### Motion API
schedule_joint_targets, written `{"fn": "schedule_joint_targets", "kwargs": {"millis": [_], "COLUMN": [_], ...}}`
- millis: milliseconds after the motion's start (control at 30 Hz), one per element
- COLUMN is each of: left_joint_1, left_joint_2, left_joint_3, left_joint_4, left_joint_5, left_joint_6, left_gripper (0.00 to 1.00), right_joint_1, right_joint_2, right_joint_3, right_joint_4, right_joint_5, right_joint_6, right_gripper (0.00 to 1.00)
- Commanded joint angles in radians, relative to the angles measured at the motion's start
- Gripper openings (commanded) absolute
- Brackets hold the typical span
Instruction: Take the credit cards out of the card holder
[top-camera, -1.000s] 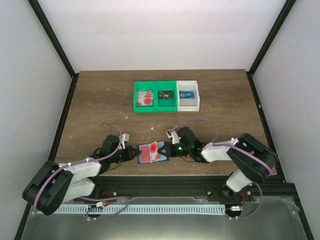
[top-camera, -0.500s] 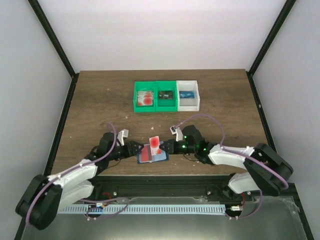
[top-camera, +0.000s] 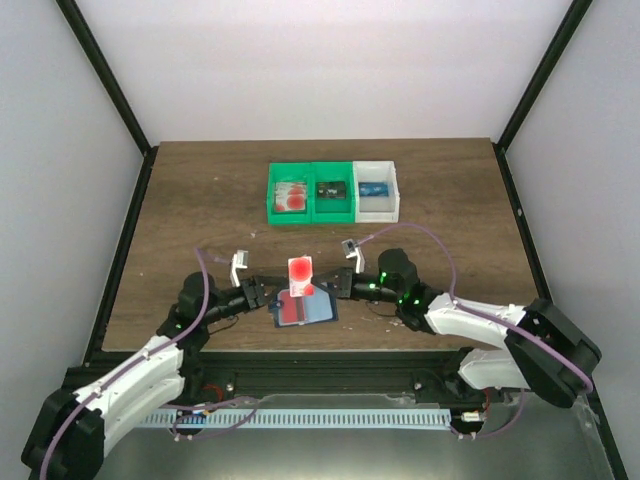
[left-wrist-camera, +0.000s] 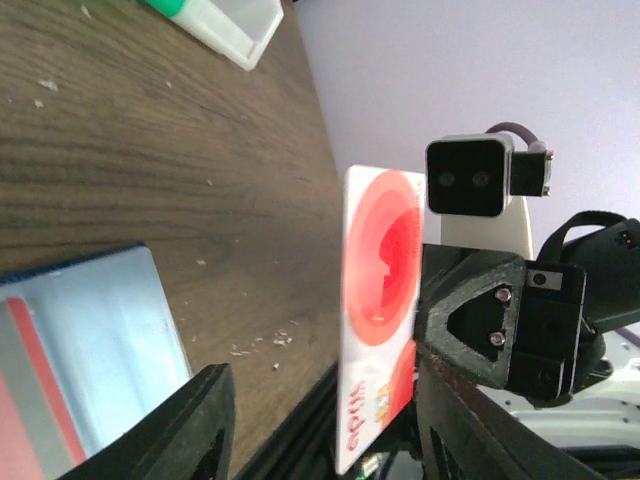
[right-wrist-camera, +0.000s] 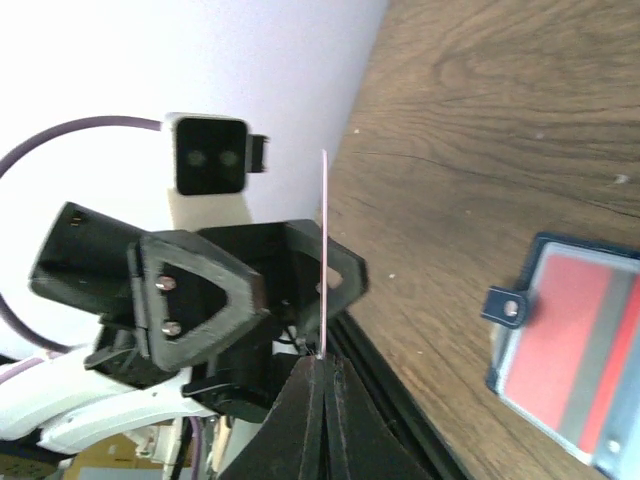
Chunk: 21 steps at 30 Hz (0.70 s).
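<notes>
The right gripper (top-camera: 318, 290) pinches a red-and-white credit card (top-camera: 299, 272) roughly level above the open card holder (top-camera: 312, 312) — which lies at the table's 6 o'clock edge. The left gripper (top-camera: 268, 293), at the card's 9 o'clock, stands with jaws parted.

A red-and-white credit card (top-camera: 299, 272) is held roughly level above the desk (top-camera: 200, 220), its right edge pinched in the closed jaws of the right gripper (right-wrist-camera: 320, 365). Just beneath it, the navy card holder (top-camera: 305, 310) lies open and flat, with a red card (right-wrist-camera: 565, 335) in its blue-grey pocket. Well behind, another red-and-white card (top-camera: 290, 197), a dark card (top-camera: 331, 189) and a blue card (top-camera: 374, 189) lie in bins (top-camera: 312, 218).
</notes>
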Motion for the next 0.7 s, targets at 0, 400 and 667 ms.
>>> {"fn": "schedule_joint_targets", "kwargs": {"millis": [0, 400, 667], "left_joint_1": [-0.004, -0.006, -0.007], "left_joint_2": [0.011, 0.045, 0.012], "left_joint_3": [-0.040, -0.065, -0.073], "left_joint_4": [0.170, 0.316, 0.291], "left_joint_5": [0.063, 0.107, 0.108], "left_joint_6": [-0.093, -0.150, -0.125], "left_gripper": [0.50, 0.35, 0.00], "right_joint_1": [0.014, 0.047, 0.049], "right_joint_2": [0.013, 0.052, 0.027], "right_joint_3": [0.003, 0.022, 0.052], "right_joint_4": [0.120, 0.141, 0.044], "right_joint_5": [-0.045, -0.051, -0.092], "right_joint_6": [0.061, 0.067, -0.048], "right_gripper": [0.01, 0.00, 0.12]}}
